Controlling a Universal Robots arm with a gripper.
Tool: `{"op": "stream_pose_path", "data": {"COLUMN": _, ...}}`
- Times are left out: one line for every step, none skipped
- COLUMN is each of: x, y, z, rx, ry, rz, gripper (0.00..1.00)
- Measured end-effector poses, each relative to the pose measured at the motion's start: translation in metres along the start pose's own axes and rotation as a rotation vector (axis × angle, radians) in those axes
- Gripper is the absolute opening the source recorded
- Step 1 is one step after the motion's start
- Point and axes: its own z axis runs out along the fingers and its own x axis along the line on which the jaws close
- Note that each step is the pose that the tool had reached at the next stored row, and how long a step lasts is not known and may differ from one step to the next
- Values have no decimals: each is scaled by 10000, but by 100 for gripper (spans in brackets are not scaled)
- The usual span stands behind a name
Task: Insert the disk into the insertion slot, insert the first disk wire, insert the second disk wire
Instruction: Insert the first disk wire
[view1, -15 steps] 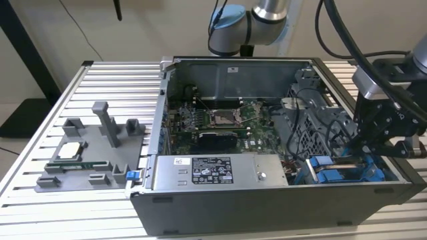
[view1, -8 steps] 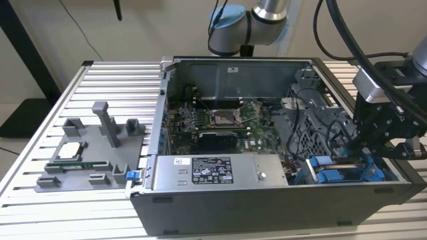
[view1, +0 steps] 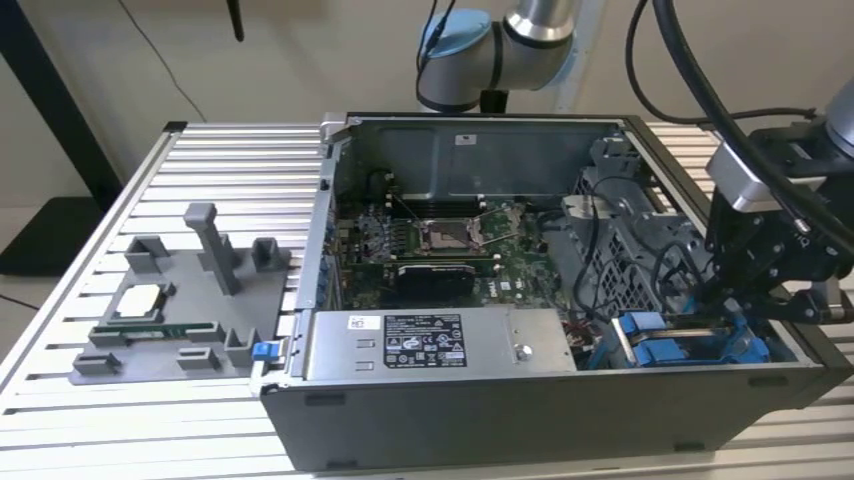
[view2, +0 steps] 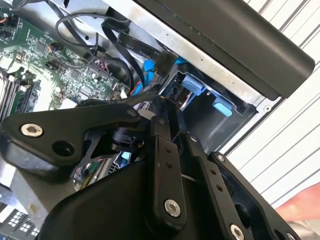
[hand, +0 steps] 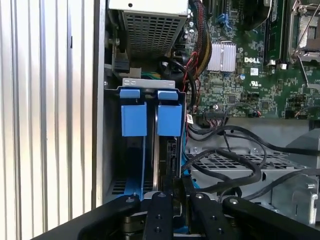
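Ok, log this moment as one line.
gripper at insertion slot | disk apparently seated in slot | computer case open

Open computer case (view1: 534, 420) on slatted worktop (view1: 240, 150), showing green motherboard (view1: 441, 240) and labelled power-supply box (view1: 427, 345). Grey parts fixture (view1: 174, 300) lies beside the case.

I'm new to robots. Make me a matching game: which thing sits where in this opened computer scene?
1 green circuit board
2 grey labelled power-supply box
3 grey sheet-metal drive bay with blue fittings
4 grey plastic parts tray

A outside the case, exterior view's left
B case corner below the black end effector
C case middle
D along the case's near wall

Pairs: 1-C, 2-D, 3-B, 4-A
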Motion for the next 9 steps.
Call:
{"op": "stream_pose_path", "data": {"x": 0, "y": 0, "z": 3, "rx": 0, "ry": -5, "rz": 0, "gripper": 0}}
{"op": "stream_pose_path", "data": {"x": 1, "y": -1, "z": 6, "rx": 0, "ry": -11, "rz": 0, "gripper": 0}}
{"op": "stream_pose_path", "data": {"x": 1, "y": -1, "z": 8, "rx": 1, "ry": -20, "rz": 0, "gripper": 0}}
{"op": "stream_pose_path", "data": {"x": 1, "y": -2, "z": 11, "rx": 0, "ry": -30, "rz": 0, "gripper": 0}}
{"op": "stream_pose_path", "data": {"x": 2, "y": -3, "z": 14, "rx": 0, "ry": -36, "rz": -1, "gripper": 0}}
{"op": "stream_pose_path", "data": {"x": 2, "y": -4, "z": 17, "rx": 0, "ry": -43, "rz": 0, "gripper": 0}}
{"op": "stream_pose_path", "data": {"x": 2, "y": -5, "z": 21, "rx": 0, "ry": -50, "rz": 1, "gripper": 0}}
{"op": "stream_pose_path", "data": {"x": 3, "y": -5, "z": 24, "rx": 1, "ry": -54, "rz": 7, "gripper": 0}}
{"op": "stream_pose_path", "data": {"x": 3, "y": -6, "z": 28, "rx": 2, "ry": -58, "rz": 15, "gripper": 0}}
